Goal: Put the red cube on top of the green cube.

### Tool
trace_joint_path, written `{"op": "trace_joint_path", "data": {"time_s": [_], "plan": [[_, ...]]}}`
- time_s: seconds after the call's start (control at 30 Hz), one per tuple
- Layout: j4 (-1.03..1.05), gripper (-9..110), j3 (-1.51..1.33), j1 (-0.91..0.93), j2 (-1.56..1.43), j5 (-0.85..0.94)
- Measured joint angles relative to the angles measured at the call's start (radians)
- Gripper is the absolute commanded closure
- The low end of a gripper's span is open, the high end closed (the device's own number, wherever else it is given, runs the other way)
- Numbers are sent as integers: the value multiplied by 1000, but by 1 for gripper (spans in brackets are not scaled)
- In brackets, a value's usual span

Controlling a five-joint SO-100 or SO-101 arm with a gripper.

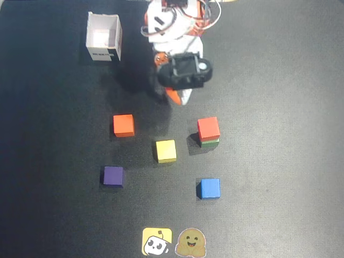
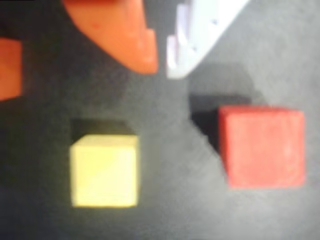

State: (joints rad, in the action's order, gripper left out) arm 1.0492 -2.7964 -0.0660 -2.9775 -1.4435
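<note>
Squarely, red cube sits flat atop green cube, edges aligned.

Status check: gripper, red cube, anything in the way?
Gripper empty, fingertips near closed, clear of the stack. Red cube sits on green cube. Yellow cube apart to its left in overhead view; nothing in the way.

green cube mostly hiding under red cube | orange cube being cut off at wrist view's left edge | wrist view blurring
</note>
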Motion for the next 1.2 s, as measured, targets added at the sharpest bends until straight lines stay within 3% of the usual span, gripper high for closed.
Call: {"op": "trace_joint_path", "data": {"time_s": [0.4, 0.8, 1.2], "plan": [[26, 101, -80, 35, -101, 23], [196, 101, -81, 41, -104, -8], [207, 101, -81, 41, -104, 72]]}}
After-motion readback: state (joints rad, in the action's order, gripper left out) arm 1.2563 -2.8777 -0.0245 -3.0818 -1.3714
